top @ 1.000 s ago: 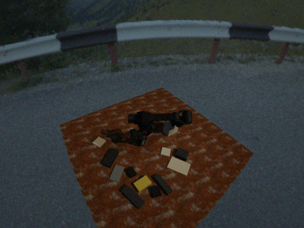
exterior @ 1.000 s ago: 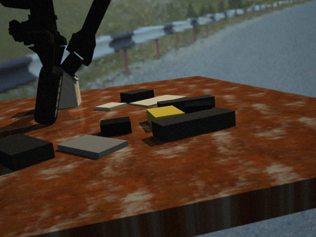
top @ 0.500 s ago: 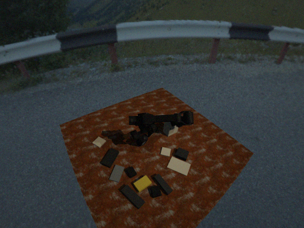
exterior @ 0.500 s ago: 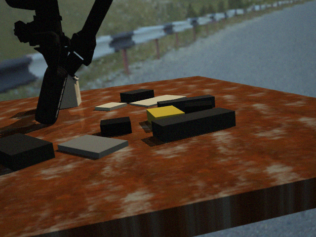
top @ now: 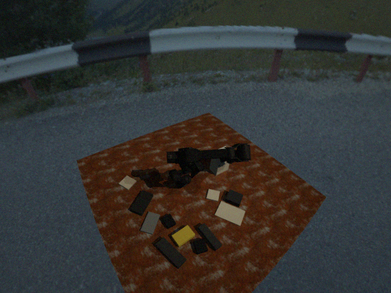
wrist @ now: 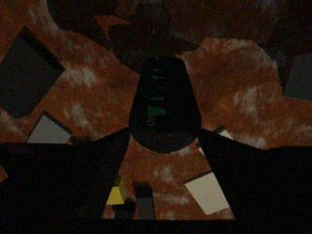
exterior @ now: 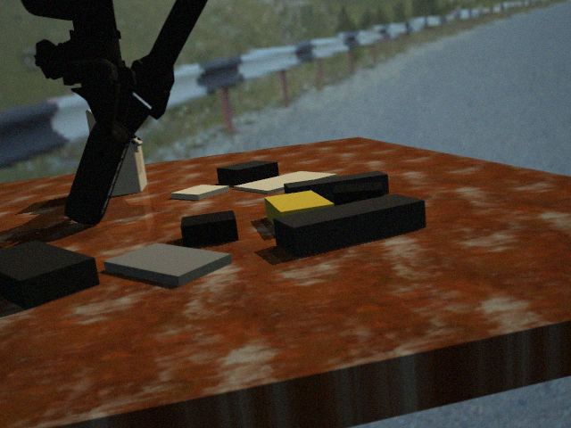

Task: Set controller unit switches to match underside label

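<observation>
Exterior view, starting at the near edge of the rust-brown table (exterior: 322, 391): a black block (exterior: 41, 271) lies by the left edge, with a flat grey slab (exterior: 168, 263) just beside it and a small black block (exterior: 210, 226) behind that. Toward the middle, a long black bar (exterior: 350, 221) lies against a yellow block (exterior: 297, 201), with a second black bar (exterior: 341, 184) behind them. Two cream plates (exterior: 200, 191) (exterior: 281, 180) and another black block (exterior: 247, 171) lie farther back. Near the far left corner the controller unit (exterior: 96, 179) stands steeply tilted, its lower end on the table and its upper end up in the arm. A beige wedge (exterior: 133, 175) stands just behind it, and a guardrail (exterior: 258, 61) runs beyond the table. In the wrist view the pincer (wrist: 164, 141) is clamped on the controller unit (wrist: 163, 104), one dark finger on each side. The green switch ends show faintly along its face, but the light is too dim to tell their settings.
</observation>
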You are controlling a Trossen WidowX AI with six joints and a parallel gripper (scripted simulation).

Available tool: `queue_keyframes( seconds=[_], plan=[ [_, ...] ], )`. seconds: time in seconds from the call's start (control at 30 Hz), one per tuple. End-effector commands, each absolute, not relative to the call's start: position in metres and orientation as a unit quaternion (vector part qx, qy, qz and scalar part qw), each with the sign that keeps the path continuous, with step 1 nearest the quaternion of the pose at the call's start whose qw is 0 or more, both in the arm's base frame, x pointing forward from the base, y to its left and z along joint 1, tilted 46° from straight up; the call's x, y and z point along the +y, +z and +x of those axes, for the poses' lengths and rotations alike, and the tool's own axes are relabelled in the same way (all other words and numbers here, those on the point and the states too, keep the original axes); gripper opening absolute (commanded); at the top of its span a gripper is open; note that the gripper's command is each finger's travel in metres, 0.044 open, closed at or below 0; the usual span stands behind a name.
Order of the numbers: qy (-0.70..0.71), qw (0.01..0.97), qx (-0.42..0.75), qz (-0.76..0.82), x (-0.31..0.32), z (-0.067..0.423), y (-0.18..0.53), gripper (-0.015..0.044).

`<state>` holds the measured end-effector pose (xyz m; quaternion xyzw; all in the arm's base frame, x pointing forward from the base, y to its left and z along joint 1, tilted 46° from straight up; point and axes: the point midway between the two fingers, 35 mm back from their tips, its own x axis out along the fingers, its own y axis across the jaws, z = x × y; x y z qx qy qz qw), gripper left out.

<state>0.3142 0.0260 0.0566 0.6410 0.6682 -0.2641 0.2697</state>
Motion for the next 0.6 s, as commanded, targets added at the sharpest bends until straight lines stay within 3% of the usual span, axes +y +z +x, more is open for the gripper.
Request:
queue_keyframes(
  seconds=[0.0, 0.57],
  plan=[
    [-0.264, 0.268, 0.671, 0.639, 0.032, 0.312, 0.056, 0.0338],
    [-0.263, 0.268, 0.671, 0.639, 0.045, 0.312, 0.061, 0.0338]
  ],
)
